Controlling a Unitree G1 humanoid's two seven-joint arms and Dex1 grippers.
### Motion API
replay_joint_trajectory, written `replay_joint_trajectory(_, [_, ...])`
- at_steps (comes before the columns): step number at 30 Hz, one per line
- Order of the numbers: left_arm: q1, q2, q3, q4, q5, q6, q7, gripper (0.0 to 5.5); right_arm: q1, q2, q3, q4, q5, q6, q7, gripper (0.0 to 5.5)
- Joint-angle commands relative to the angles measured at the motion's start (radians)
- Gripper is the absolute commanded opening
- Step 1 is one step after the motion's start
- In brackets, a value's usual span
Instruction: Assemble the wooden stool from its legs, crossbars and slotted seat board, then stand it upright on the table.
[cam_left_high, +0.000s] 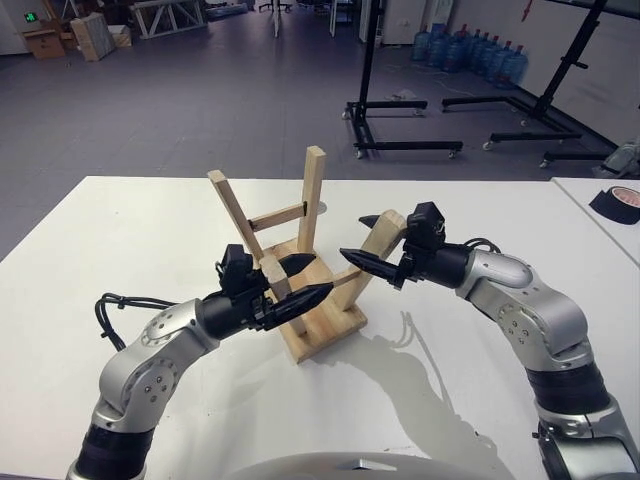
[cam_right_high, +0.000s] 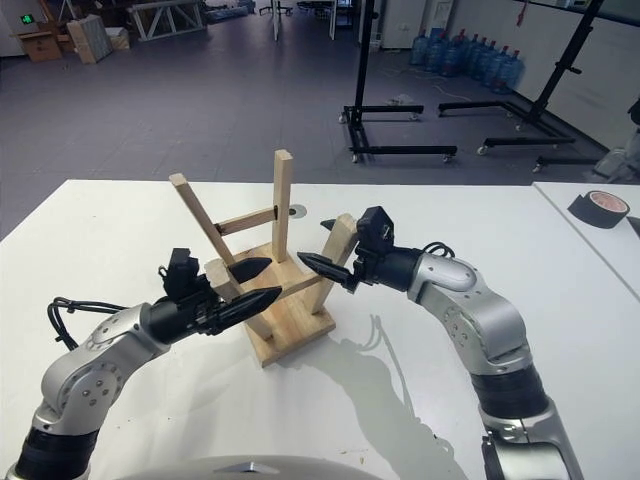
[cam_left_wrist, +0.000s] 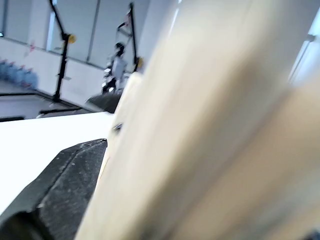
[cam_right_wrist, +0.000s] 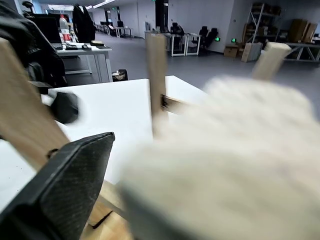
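Nearest the viewer on the left, the left gripper (cam_left_high: 320, 276) is clamped on the near-left leg (cam_left_high: 270, 268) of the wooden stool (cam_left_high: 312, 200). The stool sits upside down in the middle of the white table (cam_left_high: 120, 230), with its seat board (cam_left_high: 330, 325) flat on the surface and four legs pointing up. Toward the right, the right gripper (cam_left_high: 351, 235) has its two fingers spread on either side of the near-right leg (cam_left_high: 352, 290), with a gap showing, so it is not yet squeezing. The stool looks like light, rigid, bare wood that is unlikely to slip in a grip. Its joints appear to be push-fits and may loosen if one leg is pulled sideways. The safest hold is probably low on two legs at once, close to the seat board, so the frame turns over as one piece. A crossbar (cam_left_high: 275, 216) joins the two far legs and leaves little room for fingers there. Well apart at the far right, a black tape roll (cam_left_high: 615, 203) lies on a neighbouring tabletop. Black wheeled stands (cam_left_high: 400, 105) and blue water bottles (cam_left_high: 470, 48) are on the floor behind, out of the way.
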Motion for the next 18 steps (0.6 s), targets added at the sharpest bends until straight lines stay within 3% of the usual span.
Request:
replay_joint_trajectory(1, [-0.006, 0.020, 0.022, -0.029, -0.025, 0.007, -0.001, 3.60, 0.007, -0.010, -0.004, 0.000, -0.037, -0.015, 0.007, 4.03])
replay_joint_trajectory(8, [0.020, 0.049, 0.073, -0.122, -0.087, -0.007, -0.007, 3.60, -0.005, -0.051, -0.031, -0.016, -0.051, -0.011, 0.040, 4.03])
replay_joint_trajectory(18, [0.011, 0.076, 0.144, -0.182, -0.204, -0.002, 0.052, 3.60, 0.187, -0.147, -0.128, -0.009, 0.000, 0.047, 0.115, 4.03])
